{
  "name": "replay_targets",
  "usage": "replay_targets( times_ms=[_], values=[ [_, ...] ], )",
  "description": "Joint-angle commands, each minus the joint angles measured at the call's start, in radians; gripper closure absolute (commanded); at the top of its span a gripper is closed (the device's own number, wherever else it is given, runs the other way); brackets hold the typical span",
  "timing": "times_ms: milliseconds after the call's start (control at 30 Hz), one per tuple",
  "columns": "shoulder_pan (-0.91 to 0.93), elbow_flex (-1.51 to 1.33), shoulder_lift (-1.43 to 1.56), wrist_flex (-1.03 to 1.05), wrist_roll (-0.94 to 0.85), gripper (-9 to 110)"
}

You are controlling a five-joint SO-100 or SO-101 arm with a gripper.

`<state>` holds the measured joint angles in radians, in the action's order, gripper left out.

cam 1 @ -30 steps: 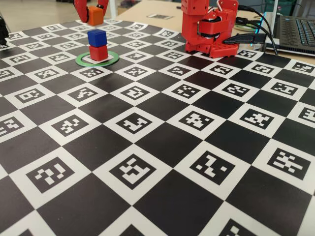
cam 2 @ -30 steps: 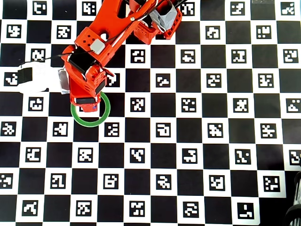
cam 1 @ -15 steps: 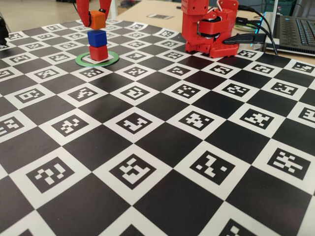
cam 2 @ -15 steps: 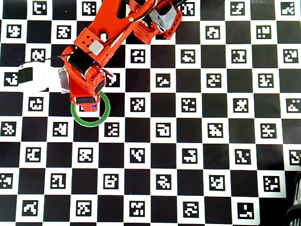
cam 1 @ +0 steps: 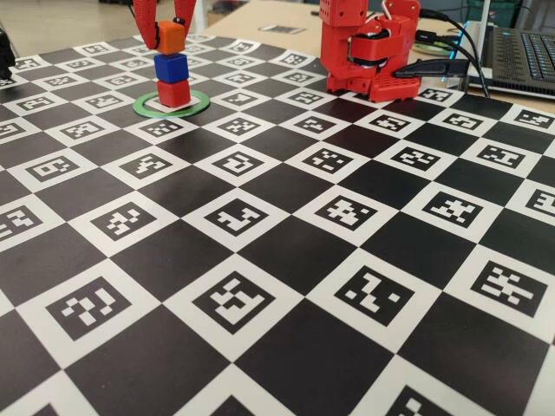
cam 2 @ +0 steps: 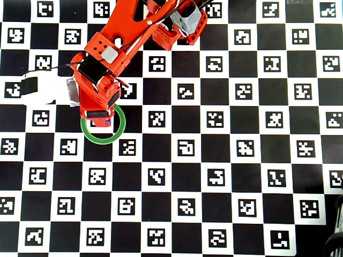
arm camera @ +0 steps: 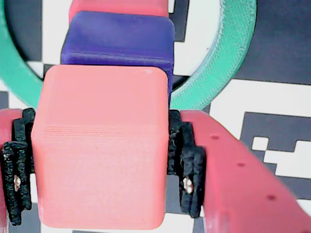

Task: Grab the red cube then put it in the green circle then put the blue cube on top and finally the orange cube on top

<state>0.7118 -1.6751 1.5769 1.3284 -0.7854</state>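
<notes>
The gripper (cam 1: pixel 168 35) is clamped on the orange cube (cam 1: pixel 170 36), its black pads (arm camera: pixel 184 155) pressed against both side faces. The cube hangs directly above the blue cube (cam 1: pixel 171 67), which sits on the red cube (cam 1: pixel 173 92) inside the green circle (cam 1: pixel 196 105), near the board's far left corner in the fixed view. The wrist view suggests a slight offset from the stack, so the placing turns on squaring it up before lowering

Orange cube (cam 1: pixel 171 36) top, deep-blue cube (cam 1: pixel 171 68) middle, red cube (cam 1: pixel 173 93) bottom, inside green circle (cam 1: pixel 144 107). Red gripper (cam 1: pixel 161 17), black pads (arm camera: pixel 187 160). Board (cam 1: pixel 286 251) black-white checkered, black pixel markers in the white squares.
</notes>
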Motion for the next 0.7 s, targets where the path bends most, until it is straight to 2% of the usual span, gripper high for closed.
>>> replay_targets(
  times_ms=[0, 667],
  values=[
    [0.005, 0.0, 0.098, -0.017, 0.0, 93],
    [0.006, -0.028, 0.098, -0.032, -0.002, 92]
  ],
)
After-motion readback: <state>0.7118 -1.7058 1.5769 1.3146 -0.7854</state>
